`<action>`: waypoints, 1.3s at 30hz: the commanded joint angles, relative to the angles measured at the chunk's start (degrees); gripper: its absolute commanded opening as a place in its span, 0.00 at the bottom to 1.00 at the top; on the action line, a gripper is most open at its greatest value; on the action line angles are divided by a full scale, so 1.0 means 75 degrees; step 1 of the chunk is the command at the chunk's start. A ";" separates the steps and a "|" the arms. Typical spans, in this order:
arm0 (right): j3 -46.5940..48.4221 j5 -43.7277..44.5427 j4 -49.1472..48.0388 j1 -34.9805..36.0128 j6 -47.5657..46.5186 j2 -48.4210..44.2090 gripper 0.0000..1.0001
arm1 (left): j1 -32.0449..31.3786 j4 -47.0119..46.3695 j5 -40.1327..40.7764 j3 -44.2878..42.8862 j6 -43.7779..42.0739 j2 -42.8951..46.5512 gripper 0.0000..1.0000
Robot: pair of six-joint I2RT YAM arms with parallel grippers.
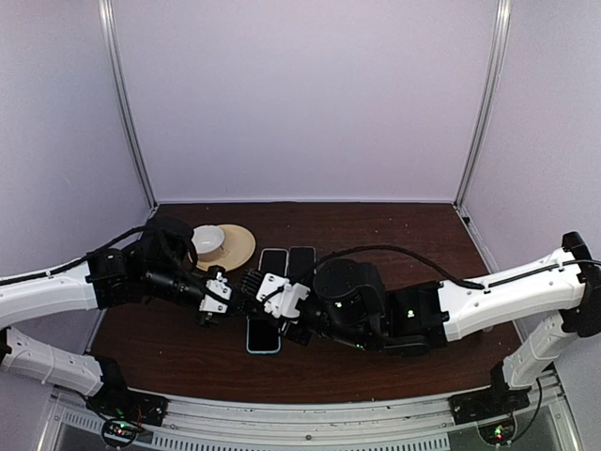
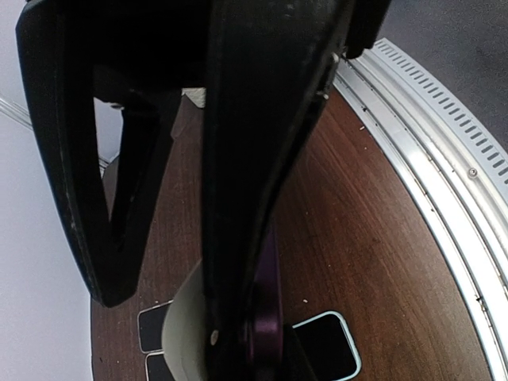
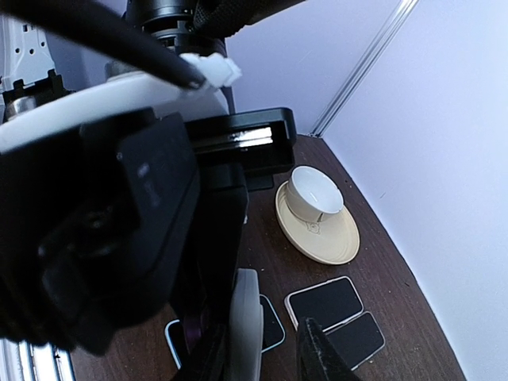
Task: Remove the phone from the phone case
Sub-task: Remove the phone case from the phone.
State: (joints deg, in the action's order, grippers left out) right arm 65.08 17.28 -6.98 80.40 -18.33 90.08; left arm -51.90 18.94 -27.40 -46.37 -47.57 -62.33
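Note:
Between the two grippers, lifted off the table, hangs the phone case (image 3: 246, 321), a pale grey slab seen edge-on with a glossy purple slab (image 2: 268, 305) pressed against it. I cannot tell how far the phone sits inside. In the left wrist view my left gripper (image 2: 238, 349) is shut on this pair, its dark fingers hiding most of it. My right gripper (image 3: 262, 357) straddles the pale slab, with a gap still showing between the slab and its right finger (image 3: 317, 353). From above, the left gripper (image 1: 221, 291) and the right gripper (image 1: 269, 296) meet at mid-table.
A phone with a light blue rim (image 1: 264, 335) lies face up under the grippers. Two more dark-screened phones (image 1: 272, 261) (image 1: 300, 261) lie side by side behind. A cream plate (image 1: 239, 249) with a white cup (image 1: 208, 239) stands at the back left. A metal rail (image 2: 444, 159) runs along the near edge.

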 commanded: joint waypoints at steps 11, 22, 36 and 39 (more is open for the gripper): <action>0.0124 -0.0023 0.0430 0.0058 0.0149 0.0221 0.18 | -0.0029 -0.1034 0.0001 0.0085 0.0038 0.0422 0.00; 0.0203 0.0198 0.0501 0.0053 0.0066 0.0415 0.19 | -0.0029 -0.1193 -0.0073 0.0211 -0.0008 0.0569 0.00; 0.0299 0.0188 0.0298 0.0058 0.0038 0.0720 0.14 | -0.0029 -0.1375 -0.0181 0.0316 0.0028 0.0704 0.00; 0.0321 0.0165 0.0369 0.0050 0.0053 0.0760 0.06 | -0.0029 -0.1422 -0.0176 0.0348 0.0031 0.0745 0.00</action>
State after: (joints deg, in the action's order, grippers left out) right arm 66.52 18.15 -6.55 80.73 -17.74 93.82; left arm -51.79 18.09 -24.99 -43.05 -47.44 -59.40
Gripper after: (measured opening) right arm 0.105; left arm 0.084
